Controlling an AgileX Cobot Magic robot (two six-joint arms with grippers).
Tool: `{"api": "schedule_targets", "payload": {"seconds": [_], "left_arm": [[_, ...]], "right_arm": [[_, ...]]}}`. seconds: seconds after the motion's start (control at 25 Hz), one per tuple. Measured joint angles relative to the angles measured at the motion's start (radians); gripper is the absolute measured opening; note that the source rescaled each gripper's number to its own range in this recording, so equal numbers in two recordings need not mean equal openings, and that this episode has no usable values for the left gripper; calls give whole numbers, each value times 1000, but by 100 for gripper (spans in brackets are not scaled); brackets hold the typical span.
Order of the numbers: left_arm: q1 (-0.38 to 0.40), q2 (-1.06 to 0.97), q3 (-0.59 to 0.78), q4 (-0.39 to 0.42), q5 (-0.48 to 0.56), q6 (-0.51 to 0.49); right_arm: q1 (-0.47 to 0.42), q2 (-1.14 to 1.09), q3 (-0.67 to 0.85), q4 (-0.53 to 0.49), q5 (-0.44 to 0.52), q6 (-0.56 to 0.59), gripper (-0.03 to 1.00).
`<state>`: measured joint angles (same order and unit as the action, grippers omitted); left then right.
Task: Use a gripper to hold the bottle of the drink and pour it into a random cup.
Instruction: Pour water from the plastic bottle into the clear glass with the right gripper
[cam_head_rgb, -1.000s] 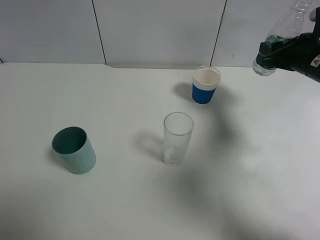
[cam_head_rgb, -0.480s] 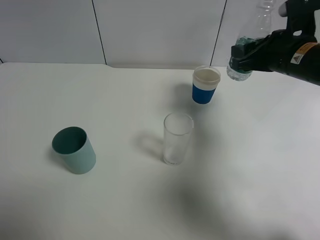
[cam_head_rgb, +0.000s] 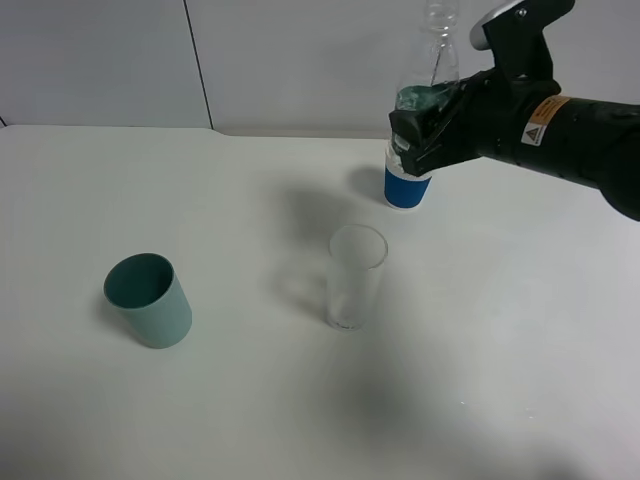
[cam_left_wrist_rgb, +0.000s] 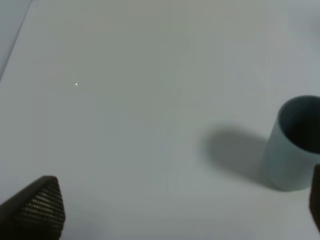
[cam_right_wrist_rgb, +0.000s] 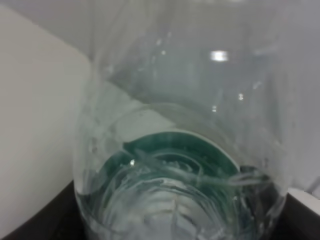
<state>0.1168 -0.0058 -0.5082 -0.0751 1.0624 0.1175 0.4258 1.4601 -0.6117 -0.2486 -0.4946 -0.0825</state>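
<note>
My right gripper (cam_head_rgb: 428, 125) is shut on the clear bottle (cam_head_rgb: 432, 70) with a green label and holds it upright in the air, above the white cup with a blue band (cam_head_rgb: 407, 186). The bottle (cam_right_wrist_rgb: 175, 135) fills the right wrist view. The tall clear glass (cam_head_rgb: 354, 277) stands on the table in the middle, in front of and below the bottle. My left gripper does not show in the high view; in the left wrist view two dark fingertips (cam_left_wrist_rgb: 37, 210) sit far apart with nothing between them.
A teal-green cup (cam_head_rgb: 149, 299) stands at the left of the white table (cam_head_rgb: 250, 400); it also shows in the left wrist view (cam_left_wrist_rgb: 295, 145). Grey wall panels (cam_head_rgb: 300, 60) run along the table's far edge.
My right gripper has carried the bottle leftwards from the far right edge to above the white and blue cup. The cups and the glass have not moved.
</note>
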Motion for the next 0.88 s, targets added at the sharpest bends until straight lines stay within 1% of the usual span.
{"api": "schedule_targets", "payload": {"seconds": [0.08, 0.2, 0.24, 0.32, 0.48, 0.6, 0.68, 0.88], "left_arm": [[0, 0, 0, 0, 0, 0], [0, 0, 0, 0, 0, 0], [0, 0, 0, 0, 0, 0], [0, 0, 0, 0, 0, 0], [0, 0, 0, 0, 0, 0], [0, 0, 0, 0, 0, 0], [0, 0, 0, 0, 0, 0], [0, 0, 0, 0, 0, 0]], "right_arm": [[26, 0, 0, 6, 8, -18, 0], [31, 0, 0, 6, 17, -24, 0], [31, 0, 0, -3, 18, -14, 0], [31, 0, 0, -54, 22, 29, 0], [31, 0, 0, -229, 32, 167, 0], [20, 0, 0, -397, 57, 294, 0], [9, 0, 0, -484, 78, 389, 0], [-5, 0, -2, -694, 163, 566, 0]]}}
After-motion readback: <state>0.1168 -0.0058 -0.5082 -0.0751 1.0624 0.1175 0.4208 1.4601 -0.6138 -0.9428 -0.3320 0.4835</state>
